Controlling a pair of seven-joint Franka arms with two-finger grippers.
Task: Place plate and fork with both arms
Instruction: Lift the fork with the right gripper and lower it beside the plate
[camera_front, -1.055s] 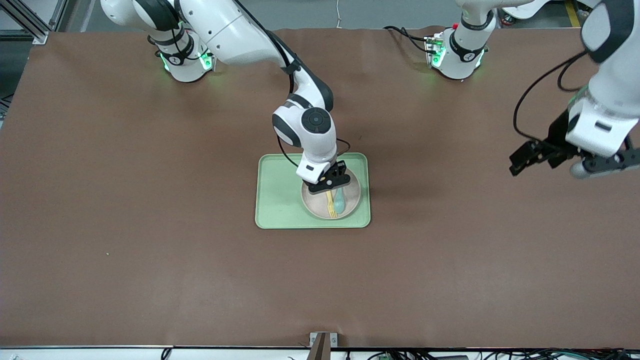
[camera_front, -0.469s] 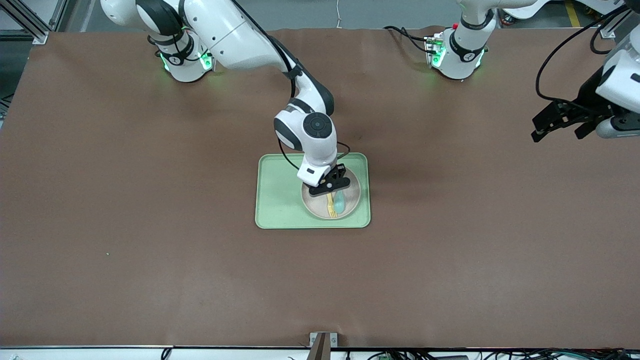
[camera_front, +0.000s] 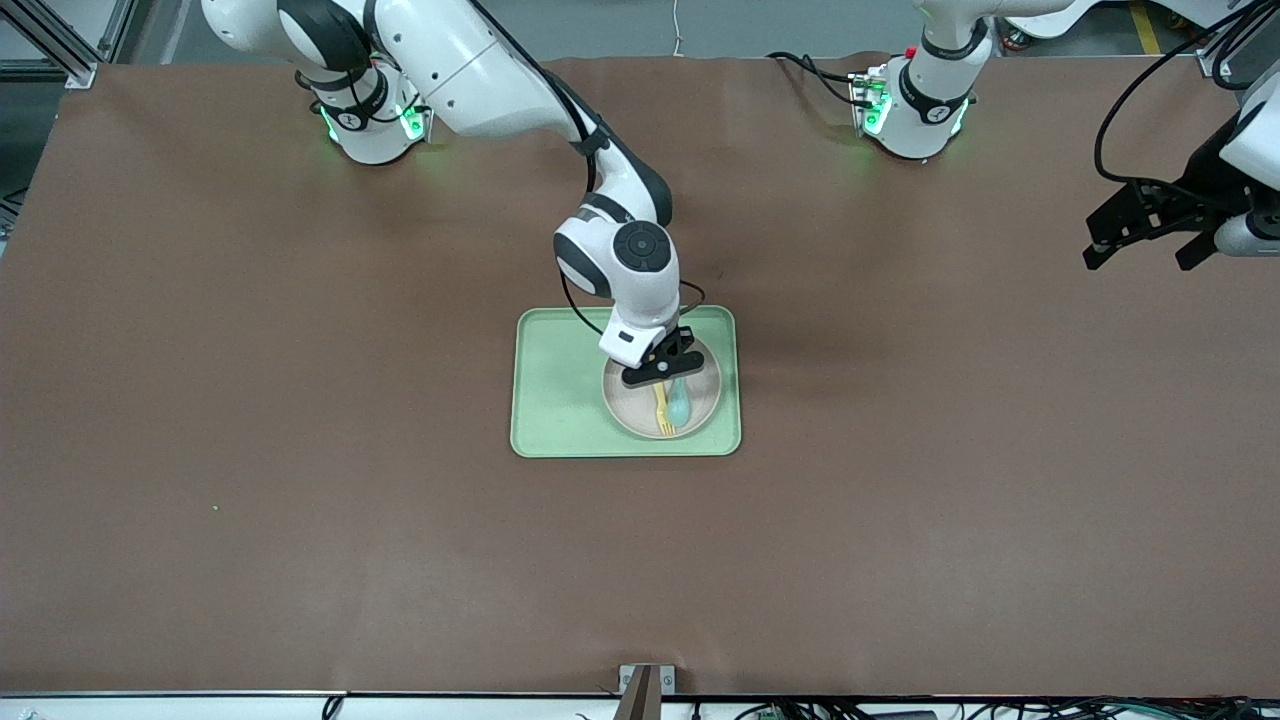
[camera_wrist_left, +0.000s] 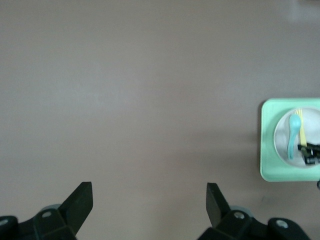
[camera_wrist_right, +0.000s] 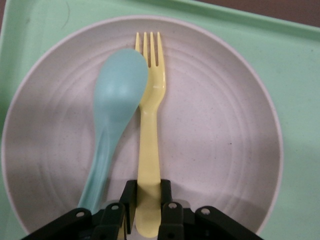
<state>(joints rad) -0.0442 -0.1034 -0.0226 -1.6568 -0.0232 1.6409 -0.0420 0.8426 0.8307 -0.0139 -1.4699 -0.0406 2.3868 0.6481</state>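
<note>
A brown mat covers the long table (camera_front: 300, 450), with a grey floor and metal framing showing past its edge by the robots' bases. Near the middle of the table lies a rectangular light-green tray (camera_front: 560, 390) with rounded corners and a low raised lip. The plate (camera_front: 635, 412) sits in the tray, toward the left arm's end of it and close to the edge nearest the front camera; it is round, shallow, pale speckled cream with faint rings and a raised rim. On the plate lie the fork (camera_front: 662, 410) and a teal spoon (camera_front: 679, 405), side by side and touching, the spoon's bowl overlapping the fork's neck. The fork is pale yellow with short tines that point toward the front camera. The right gripper (camera_wrist_right: 148, 202) is low over the plate, its fingers closed on the fork's handle end. The left gripper (camera_wrist_left: 149, 205) hangs high over bare mat at its own end of the table, still moving up and away from the tray, fingers spread wide with nothing between them.
</note>
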